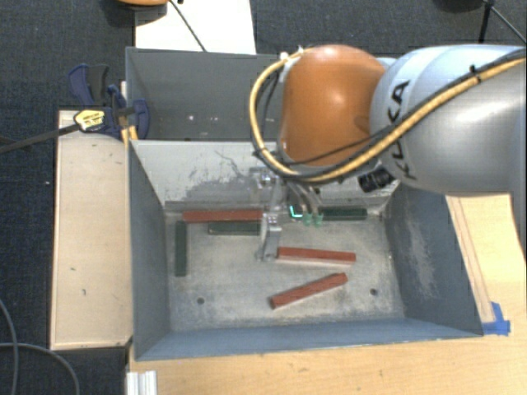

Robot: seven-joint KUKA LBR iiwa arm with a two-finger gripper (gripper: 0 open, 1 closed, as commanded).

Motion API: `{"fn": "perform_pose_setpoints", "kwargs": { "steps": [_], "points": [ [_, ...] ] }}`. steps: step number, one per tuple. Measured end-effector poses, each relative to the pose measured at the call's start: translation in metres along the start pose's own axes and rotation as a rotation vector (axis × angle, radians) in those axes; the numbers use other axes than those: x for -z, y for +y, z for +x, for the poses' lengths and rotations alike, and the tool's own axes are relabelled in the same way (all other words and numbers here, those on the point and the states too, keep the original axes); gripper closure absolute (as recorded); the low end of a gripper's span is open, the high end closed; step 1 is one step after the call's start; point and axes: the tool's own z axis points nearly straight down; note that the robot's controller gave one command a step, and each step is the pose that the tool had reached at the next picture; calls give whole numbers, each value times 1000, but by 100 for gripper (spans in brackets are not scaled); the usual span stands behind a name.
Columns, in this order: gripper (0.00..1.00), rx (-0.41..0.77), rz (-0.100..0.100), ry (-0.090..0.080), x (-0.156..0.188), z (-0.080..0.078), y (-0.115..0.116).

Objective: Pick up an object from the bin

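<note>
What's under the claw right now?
The claw sits at the left end of a red-brown bar mid-bin, with a dark green bar just beyond. What lies directly beneath is covered by the claw.

**Bin colours: grey, red-brown, dk green**

Bin (pixel 428 303): plain grey metal, pale scuffs on floor & back wall. Red-brown sticks x3: back-left stick (pixel 221 216), middle stick (pixel 317 257) w/ paler top edge, front stick (pixel 309 290). Dk green bars x3: left bar (pixel 179 249), centre bar (pixel 233 230), back-right bar (pixel 344 214). Gripper (pixel 268 252) silvery grey, tiny green glow near it. Wrist cover (pixel 329 105) orange; arm (pixel 461 138) silver-grey w/ black lettering; cables (pixel 256 109) yellow & black.
</note>
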Motion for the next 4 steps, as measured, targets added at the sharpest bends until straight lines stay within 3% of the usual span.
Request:
{"fn": "perform_pose_setpoints", "kwargs": {
  "steps": [1,2,3,4],
  "points": [
    [0,-4,-1,-8,5,-2,-1],
    [0,39,-2,-13,-46,4,-54],
    [0,123,1,-11,-115,8,-91],
    [100,263,0,-3,-148,36,-135]
  ]
}}
